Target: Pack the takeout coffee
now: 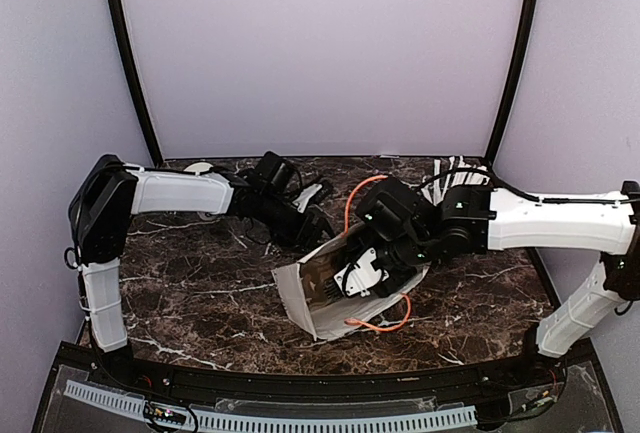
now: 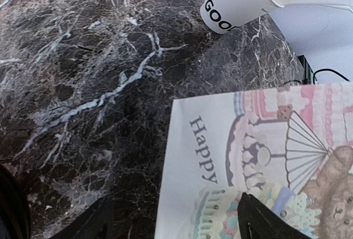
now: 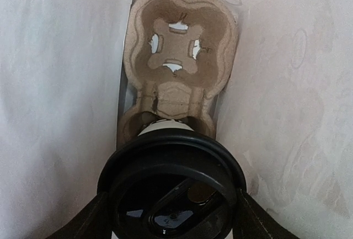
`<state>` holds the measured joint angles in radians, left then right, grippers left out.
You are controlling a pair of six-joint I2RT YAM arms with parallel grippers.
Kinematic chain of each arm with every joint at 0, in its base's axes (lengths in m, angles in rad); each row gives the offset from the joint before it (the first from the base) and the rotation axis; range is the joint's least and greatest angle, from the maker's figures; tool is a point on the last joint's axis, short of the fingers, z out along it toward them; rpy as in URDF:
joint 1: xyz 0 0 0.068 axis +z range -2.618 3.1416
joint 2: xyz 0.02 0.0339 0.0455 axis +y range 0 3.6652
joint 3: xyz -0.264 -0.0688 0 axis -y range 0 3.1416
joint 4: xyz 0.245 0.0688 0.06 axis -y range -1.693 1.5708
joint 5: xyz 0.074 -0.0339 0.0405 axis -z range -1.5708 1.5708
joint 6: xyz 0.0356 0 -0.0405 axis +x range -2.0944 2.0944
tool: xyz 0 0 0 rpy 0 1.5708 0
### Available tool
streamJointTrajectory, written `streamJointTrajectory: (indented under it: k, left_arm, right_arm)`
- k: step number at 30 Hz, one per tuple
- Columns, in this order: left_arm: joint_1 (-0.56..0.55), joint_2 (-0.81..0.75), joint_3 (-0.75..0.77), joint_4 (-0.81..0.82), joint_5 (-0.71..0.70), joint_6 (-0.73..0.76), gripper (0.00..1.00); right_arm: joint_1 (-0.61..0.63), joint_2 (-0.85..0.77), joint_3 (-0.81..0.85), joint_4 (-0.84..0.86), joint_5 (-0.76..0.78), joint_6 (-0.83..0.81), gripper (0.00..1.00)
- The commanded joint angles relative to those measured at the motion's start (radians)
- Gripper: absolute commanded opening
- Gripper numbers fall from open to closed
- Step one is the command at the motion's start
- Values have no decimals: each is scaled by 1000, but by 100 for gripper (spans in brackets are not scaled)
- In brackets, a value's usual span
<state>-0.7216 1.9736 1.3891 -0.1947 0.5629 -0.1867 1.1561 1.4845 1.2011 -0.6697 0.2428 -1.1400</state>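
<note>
Marble table (image 1: 200,283): paper bag (image 1: 297,298) holds cardboard carrier (image 3: 176,46), takeout coffee (image 3: 171,195).

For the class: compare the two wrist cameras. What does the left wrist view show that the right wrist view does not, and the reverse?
Left wrist only: the marble table, a cup of straws and the printed outside of the bag. Right wrist only: the bag's inside, a cardboard carrier and the black-lidded coffee. Both: the same bag, seen from opposite sides.

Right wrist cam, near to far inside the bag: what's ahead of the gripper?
takeout coffee, black lid nearest → cardboard cup carrier, far hole empty → paper bag, around and behind it
</note>
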Motion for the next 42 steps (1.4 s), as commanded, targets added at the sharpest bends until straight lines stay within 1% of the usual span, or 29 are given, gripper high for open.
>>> streamJointTrajectory:
  k: [1,8,15,18,23,26,31,42]
  left_arm:
    - [29,-6,29,-74,-42,14,81]
    - [66,-67,21,-117,-87,36,83]
    - [111,-140,-35,-126,-110,42,83]
    - [126,-160,-48,-129,-108,43,83]
    - [128,-149,-47,-128,-46,46,83]
    - [128,-131,-47,-124,-27,43,83]
    - [128,-115,-48,-119,-5,43,83]
    - [126,-107,-60,-113,9,47,83]
  right_arm:
    - [-6,26,92,-54,-64,61,40]
    - [-38,80,142,-92,-99,103,40]
    - [-79,137,207,-130,-165,144,40]
    - [-97,162,239,-143,-199,164,40]
    - [-117,207,297,-186,-239,183,40]
    - [-128,247,348,-240,-278,195,40]
    - [-147,322,443,-380,-322,220,38]
    - [-153,412,558,-611,-445,236,38]
